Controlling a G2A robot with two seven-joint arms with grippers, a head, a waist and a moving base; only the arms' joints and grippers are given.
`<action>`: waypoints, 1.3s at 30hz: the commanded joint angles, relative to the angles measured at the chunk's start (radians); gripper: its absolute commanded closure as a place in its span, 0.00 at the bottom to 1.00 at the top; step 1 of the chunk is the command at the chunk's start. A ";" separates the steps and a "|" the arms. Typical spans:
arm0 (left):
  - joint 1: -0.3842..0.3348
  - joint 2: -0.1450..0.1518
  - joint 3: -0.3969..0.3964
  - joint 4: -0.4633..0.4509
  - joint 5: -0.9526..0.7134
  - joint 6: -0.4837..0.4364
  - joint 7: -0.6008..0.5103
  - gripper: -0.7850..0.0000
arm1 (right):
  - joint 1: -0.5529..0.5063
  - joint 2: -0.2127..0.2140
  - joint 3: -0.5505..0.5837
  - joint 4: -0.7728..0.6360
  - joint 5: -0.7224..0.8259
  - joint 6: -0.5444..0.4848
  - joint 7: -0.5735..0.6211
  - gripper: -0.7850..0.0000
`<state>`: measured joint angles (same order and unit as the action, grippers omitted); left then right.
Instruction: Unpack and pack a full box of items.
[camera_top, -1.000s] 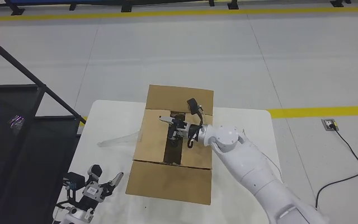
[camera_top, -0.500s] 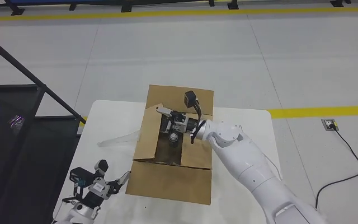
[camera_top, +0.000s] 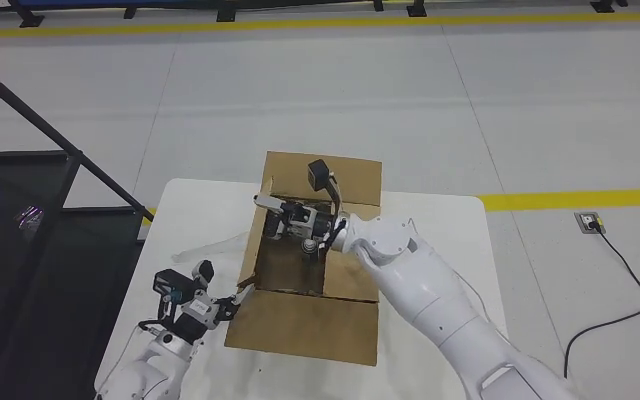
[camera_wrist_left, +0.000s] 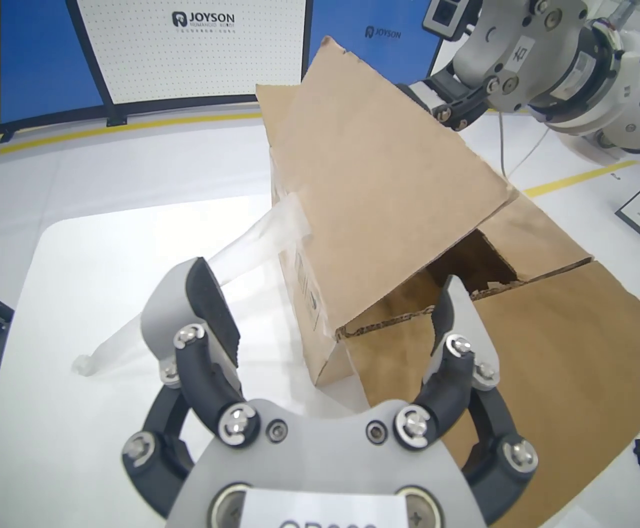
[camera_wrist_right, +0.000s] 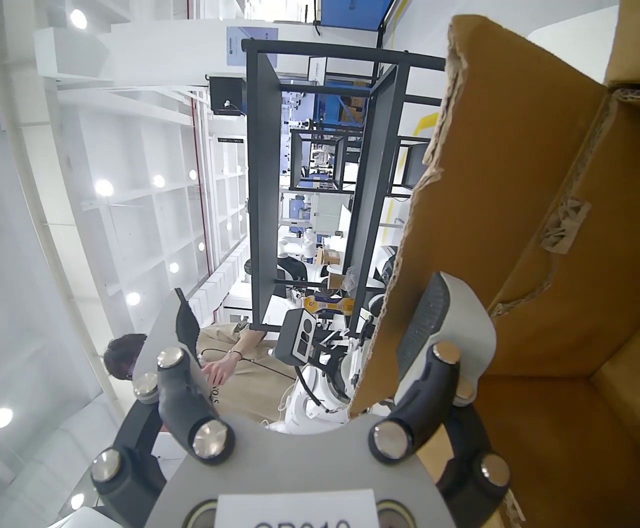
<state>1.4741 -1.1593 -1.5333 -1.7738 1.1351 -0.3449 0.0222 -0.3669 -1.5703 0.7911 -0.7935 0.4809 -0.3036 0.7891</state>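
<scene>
The brown cardboard box (camera_top: 300, 330) stands mid-table, its far and near flaps folded out flat. Its left flap (camera_top: 256, 245) stands nearly upright. My right gripper (camera_top: 283, 213) hangs over the box opening, open, with that flap's edge (camera_wrist_right: 475, 175) running between its fingers; one pad (camera_wrist_right: 425, 310) lies against the flap's inner face. My left gripper (camera_top: 232, 303) sits open and holds nothing at the box's near-left corner. In the left wrist view it (camera_wrist_left: 325, 275) faces the raised flap (camera_wrist_left: 390, 190). A grey round item is visible in the box's dim interior.
A strip of clear tape (camera_top: 210, 247) trails from the box's left side across the white table (camera_top: 440, 240); it also shows as a tape strip (camera_wrist_left: 240, 250) in the left wrist view. A black rack (camera_top: 40, 250) stands beside the table's left edge.
My right gripper has moved left across the box, swinging the left flap from flat to nearly upright. My left gripper has moved up from the table's near edge to the box's corner.
</scene>
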 joint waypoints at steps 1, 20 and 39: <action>-0.015 -0.002 0.013 0.004 -0.003 0.021 -0.005 0.00 | 0.000 -0.005 -0.002 0.000 0.003 -0.001 0.007 0.00; 0.030 -0.002 -0.127 0.035 -0.135 0.086 0.049 0.00 | -0.082 0.027 0.089 -0.108 -0.084 -0.103 0.100 0.00; -0.061 -0.001 -0.120 0.290 -0.148 0.071 -0.029 0.00 | -0.586 0.168 0.385 -0.885 -0.399 -0.096 0.109 0.00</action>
<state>1.4198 -1.1599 -1.6571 -1.4949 0.9851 -0.2726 -0.0073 -0.9402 -1.4040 1.1670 -1.6633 0.0877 -0.3996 0.9029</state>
